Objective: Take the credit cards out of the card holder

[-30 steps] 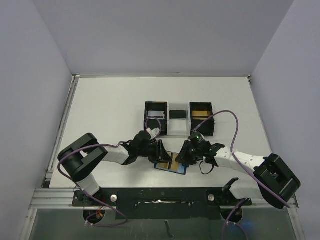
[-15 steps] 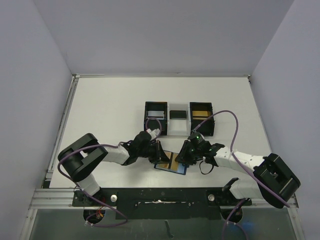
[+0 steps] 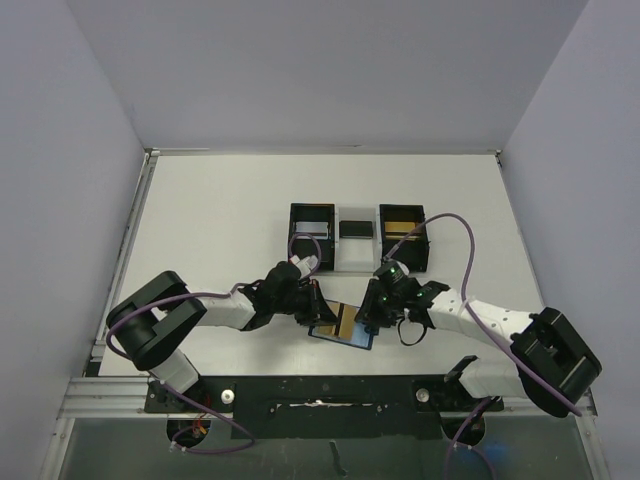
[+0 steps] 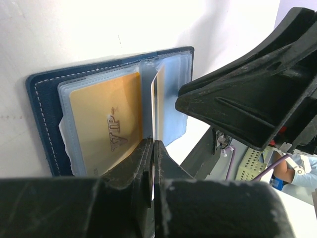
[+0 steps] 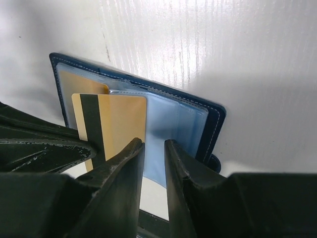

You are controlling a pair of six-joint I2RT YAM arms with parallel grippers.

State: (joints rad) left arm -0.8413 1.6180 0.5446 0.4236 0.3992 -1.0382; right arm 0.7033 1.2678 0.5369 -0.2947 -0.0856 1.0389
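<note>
Two robot arms meet over an open card holder (image 3: 352, 334) lying near the front edge of the white table (image 3: 220, 220), roughly midway between their bases. The left gripper (image 4: 153, 144) is clenched on the near edge of a gold credit card (image 5: 119, 124). The card stands on edge above the wallet's fold, its black magnetic stripe towards the left. A second gold card marked VIP (image 4: 106, 126) sits in a clear sleeve on the dark blue wallet's left half.

From the right, the right gripper (image 5: 152, 148) comes down over the clear sleeve (image 5: 173, 124) on the wallet's right half. Its jaws are slightly apart and nothing is visibly clamped between them. It is just beside the raised card, and whether the two touch cannot be told.

Farther back, at mid-table, two black open-top boxes flank a white tray (image 3: 356, 256). The left box (image 3: 297, 240) shows something silver-grey, the tray something dark, and the right box (image 3: 424, 240) something gold.
</note>
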